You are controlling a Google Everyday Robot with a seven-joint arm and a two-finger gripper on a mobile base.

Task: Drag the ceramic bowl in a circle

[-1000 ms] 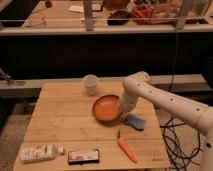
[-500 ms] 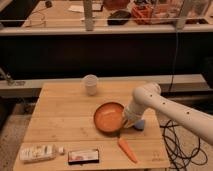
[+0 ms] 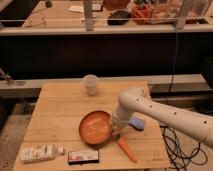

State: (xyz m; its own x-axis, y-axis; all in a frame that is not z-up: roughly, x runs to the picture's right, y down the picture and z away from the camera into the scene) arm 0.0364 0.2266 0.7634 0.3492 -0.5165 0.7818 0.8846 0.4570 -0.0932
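Observation:
The ceramic bowl (image 3: 95,127) is round, shallow and orange with a darker rim. It sits on the wooden table (image 3: 60,107), toward the front middle. My gripper (image 3: 116,129) comes in from the right on a white arm and is at the bowl's right rim, touching or gripping it. The arm hides the contact point.
A small whitish cup (image 3: 90,84) stands at the table's back. A carrot (image 3: 127,149) lies just front-right of the bowl. A blue object (image 3: 136,123) lies behind the arm. A white tube (image 3: 39,152) and a flat packet (image 3: 83,157) lie along the front edge. Cables hang at the right.
The bowl has slid toward the front and left of the table with my gripper at its rim. The arm has followed, swinging forward and closer to the carrot.

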